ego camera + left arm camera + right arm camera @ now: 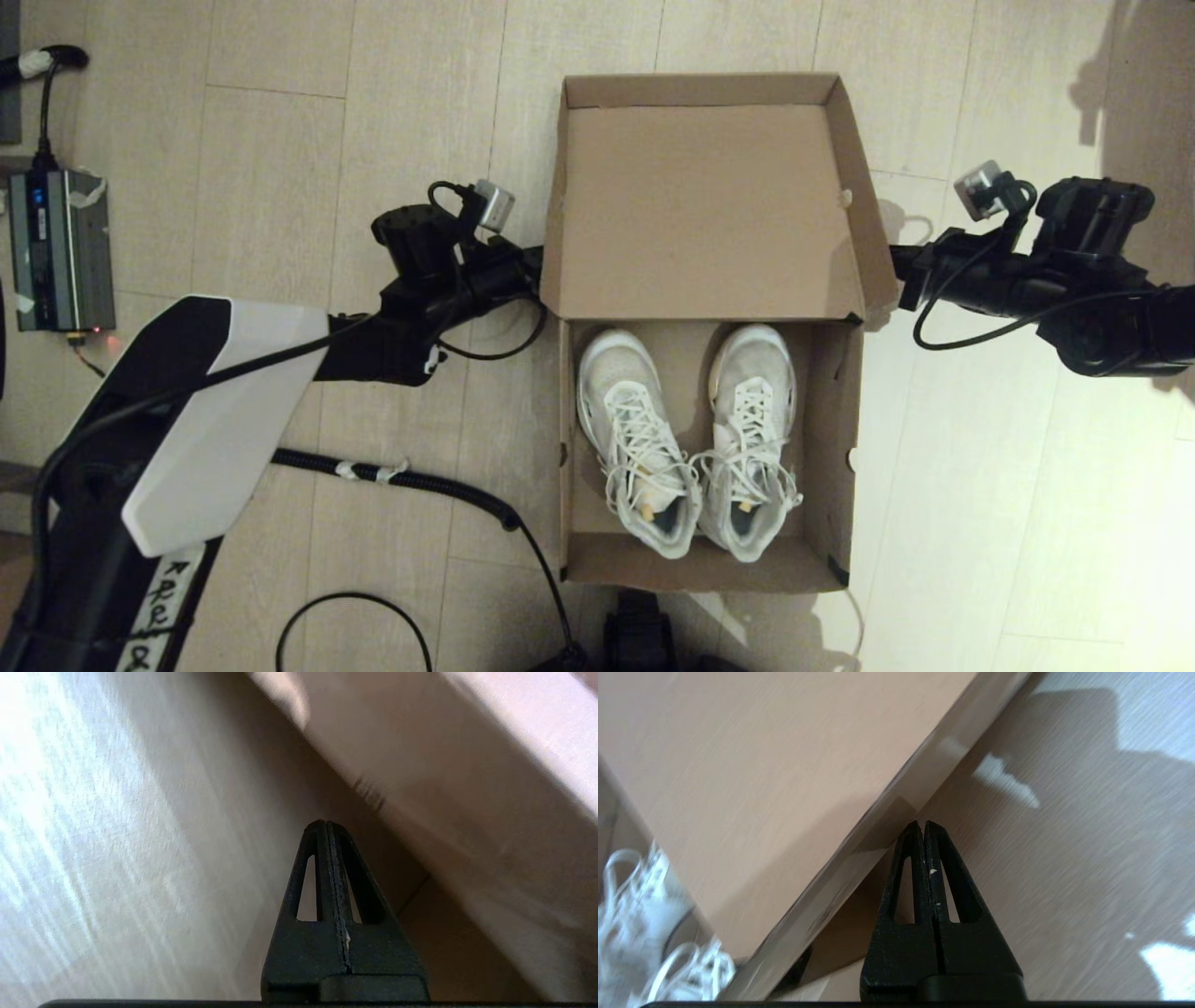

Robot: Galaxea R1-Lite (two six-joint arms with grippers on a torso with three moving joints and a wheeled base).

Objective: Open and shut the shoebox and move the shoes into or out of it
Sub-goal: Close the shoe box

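Observation:
The brown shoebox (829, 439) lies open on the floor, its hinged lid (705, 215) tilted up over the far half. Both white sneakers (635, 429) (752, 425) lie side by side inside, toes toward the lid. My left gripper (534, 271) is shut at the lid's left side flap, its tip (325, 823) under the cardboard lid (467, 765). On the other side, my right gripper (898, 271) is shut and empty, with its tip (922, 823) against the edge of the lid's right flap (761, 765). White laces (635, 914) show in the right wrist view.
A grey power unit (61, 247) sits on the wooden floor at far left. A black corrugated cable (420, 485) runs across the floor left of the box. A black part of my base (639, 635) is just in front of the box.

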